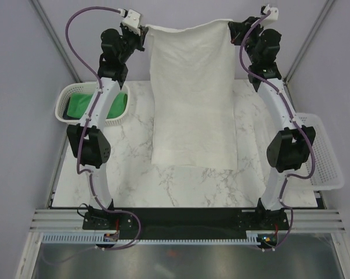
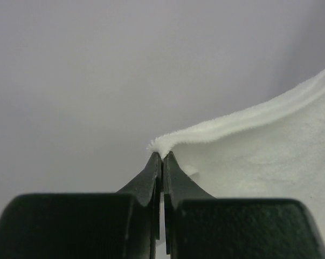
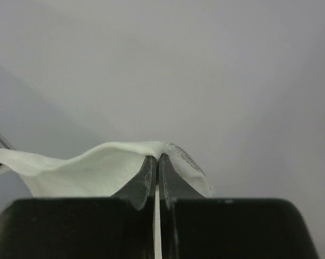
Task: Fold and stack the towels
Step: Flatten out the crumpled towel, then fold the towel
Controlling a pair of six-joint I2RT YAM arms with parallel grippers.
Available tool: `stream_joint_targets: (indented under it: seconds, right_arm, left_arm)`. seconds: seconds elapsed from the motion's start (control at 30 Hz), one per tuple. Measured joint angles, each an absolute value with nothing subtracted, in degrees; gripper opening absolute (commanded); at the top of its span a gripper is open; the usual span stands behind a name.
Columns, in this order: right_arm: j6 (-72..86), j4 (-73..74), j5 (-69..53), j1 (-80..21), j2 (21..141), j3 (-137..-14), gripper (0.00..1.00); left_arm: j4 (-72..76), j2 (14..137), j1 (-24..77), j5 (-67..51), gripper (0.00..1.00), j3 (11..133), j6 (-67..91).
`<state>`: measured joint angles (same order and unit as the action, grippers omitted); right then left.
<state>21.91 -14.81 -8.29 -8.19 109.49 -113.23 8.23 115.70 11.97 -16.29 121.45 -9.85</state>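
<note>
The white fluffy towel [image 1: 192,93] hangs stretched between both arms at the back, its lower edge resting on the marble table [image 1: 180,186]. My left gripper [image 1: 144,30] is shut on the towel's upper left corner [image 2: 161,144]; its black fingers [image 2: 151,178] pinch the fabric tip. My right gripper [image 1: 231,26] is shut on the upper right corner [image 3: 167,148], cloth draping over both sides of the fingers [image 3: 170,181]. A green towel [image 1: 82,104] lies in the left basket. The navy towel is out of view.
A white mesh basket [image 1: 64,104] sits at the table's left edge, partly under the left arm. Another white mesh basket [image 1: 325,157] stands at the right edge beside the right arm. Grey walls enclose the back and sides.
</note>
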Motion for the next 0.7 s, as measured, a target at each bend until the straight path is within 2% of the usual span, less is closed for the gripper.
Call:
stream_joint_targets:
  seconds: [0.17,0.33,0.7]
  right_arm:
    - [22.9,-15.4,-11.9,-4.6,115.2,-111.7,0.00]
    - [20.8,-12.1,-14.8,-2.9,115.6,-110.2,0.00]
    - [14.9,-1.6,-17.8,-2.8,102.2,-89.4,0.00]
  left_arm:
    - [8.7,119.5,10.4,-20.3,0.02,120.1,-9.7]
    - [10.1,118.7,10.7,-24.8,0.02,114.1,-9.8]
    - [9.8,106.1,10.7,-33.1,0.02,89.9,-12.1]
